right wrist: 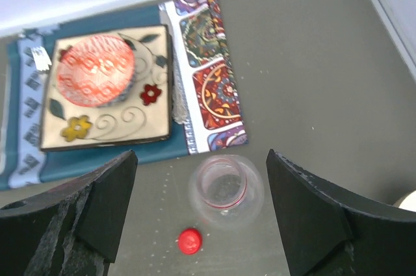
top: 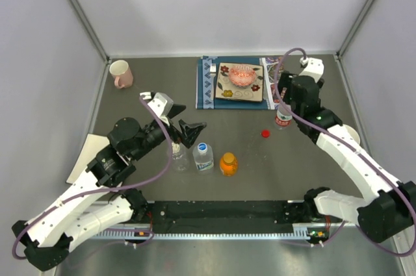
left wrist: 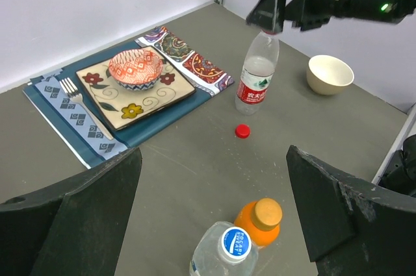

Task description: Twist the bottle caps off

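Note:
Three capped bottles stand in a row near the front: a plain clear bottle with a white cap, a blue-labelled bottle with a blue cap, and a short orange bottle with an orange cap. My left gripper is open and empty just behind them. The red-labelled bottle stands uncapped. Its red cap lies on the table beside it. My right gripper hovers open above it.
A placemat with a plate, patterned bowl and fork lies at the back centre. A pink mug stands back left. A cream bowl sits at the right. A sheet of paper lies by the left wall.

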Controlling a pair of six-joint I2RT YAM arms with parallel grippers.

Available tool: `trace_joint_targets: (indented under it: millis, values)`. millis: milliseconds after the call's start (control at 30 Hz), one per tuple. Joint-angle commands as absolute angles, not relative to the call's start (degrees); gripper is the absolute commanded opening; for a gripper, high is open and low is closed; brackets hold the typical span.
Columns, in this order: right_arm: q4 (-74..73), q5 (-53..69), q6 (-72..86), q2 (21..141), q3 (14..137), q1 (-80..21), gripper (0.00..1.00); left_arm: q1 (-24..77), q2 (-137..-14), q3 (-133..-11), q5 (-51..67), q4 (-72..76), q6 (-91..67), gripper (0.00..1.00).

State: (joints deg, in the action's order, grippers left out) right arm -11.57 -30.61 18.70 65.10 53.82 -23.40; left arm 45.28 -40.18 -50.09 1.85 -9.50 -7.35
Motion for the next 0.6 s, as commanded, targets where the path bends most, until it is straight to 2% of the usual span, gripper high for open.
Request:
trace_joint_targets:
  millis: [0,200,267,400,467,567]
  values:
    - [-16.77,-28.74,19.6,60.65,63.18,-25.48,0.82,45.26,-41.13,-51.33,1.58,-6.5,-7.21,0.99]
    - [-21.53,-25.07,16.44,56.52,67.5,-32.85,0.77,45.26,-41.84,-52.21,-1.82,-6.68,-7.03,0.99]
    - [-21.62,-20.94,15.47,53.81,65.57,-35.23,0.77,45.18,-42.18,-52.91,-6.13,-8.16,-7.64,0.99]
    - [-21.53,-3.92,17.04,49.49,60.04,-39.72,0.77,45.09,-43.77,-55.98,-18.6,-13.96,-9.93,0.99]
    - [-21.53,-0.28,19.33,48.61,56.17,-42.71,0.77,45.09,-45.08,-58.18,-24.49,-17.04,-11.33,0.99]
    - [-21.1,0.97,20.74,48.51,51.87,-47.45,0.78,45.0,-45.53,-58.8,-26.19,-20.03,-11.78,0.99]
